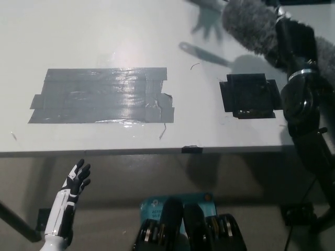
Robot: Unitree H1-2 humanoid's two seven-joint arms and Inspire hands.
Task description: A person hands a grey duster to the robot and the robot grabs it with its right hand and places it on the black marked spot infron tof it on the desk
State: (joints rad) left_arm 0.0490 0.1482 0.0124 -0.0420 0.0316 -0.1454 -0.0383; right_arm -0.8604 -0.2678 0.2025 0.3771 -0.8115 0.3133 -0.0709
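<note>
Head view, looking steeply down on the white desk [104, 31]. Your black right hand [285, 39] is raised at the upper right, above the desk's far right part, with the fluffy head of the grey duster [250, 23] lying against its inner side. The fingers are hidden behind the fluff and the wrist, so you cannot tell from this view how far they are closed or whether they truly grip it. The duster is in the air: its shadow [209, 54], showing handle and head, falls on the desk just beyond the black marked spot [247, 95]. That spot, a patch of black tape, lies bare near the desk's front right, below the duster and beside your right forearm. A broad patch of grey tape [102, 95] covers the desk's left centre, well apart from the black spot. Your white left hand [76, 180] rests below the desk's front edge at lower left, fingers spread and holding nothing.
</note>
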